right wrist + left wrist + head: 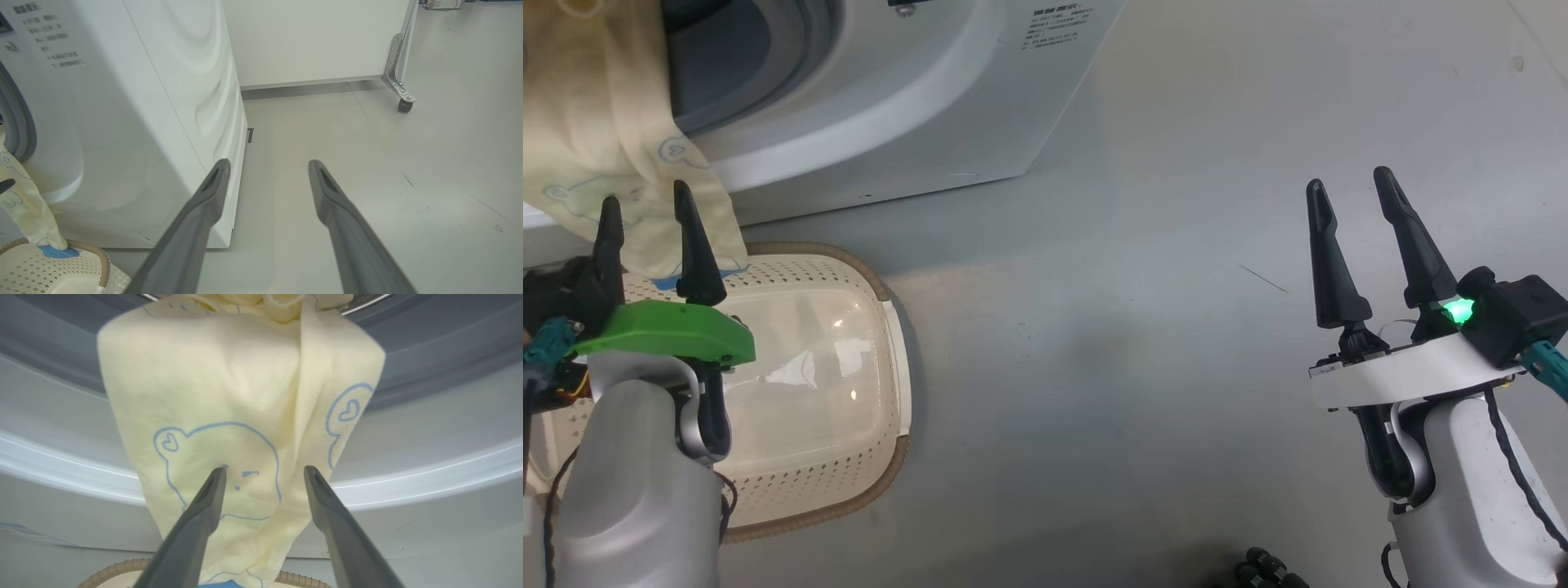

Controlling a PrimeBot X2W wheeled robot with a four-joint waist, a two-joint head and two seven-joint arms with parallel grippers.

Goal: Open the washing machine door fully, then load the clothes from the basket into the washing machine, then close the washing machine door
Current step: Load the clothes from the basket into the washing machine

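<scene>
While the left arm (pixel 637 490) points up at eight o'clock with its jaws spread before the soft cream-yellow clothes (pixel 229 396) drooping from the white washing machine (pixel 890 98) at eleven o'clock onto the perforated plastic basket (pixel 817 482), the right arm (pixel 1478 498) hovers at four o'clock, jaws spread above smooth grey floor (pixel 1135 343).

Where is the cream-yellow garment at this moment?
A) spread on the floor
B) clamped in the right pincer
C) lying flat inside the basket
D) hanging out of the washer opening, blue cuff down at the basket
D: the garment hangs from the washing machine opening down its front, and its blue cuff reaches the basket edge.
</scene>
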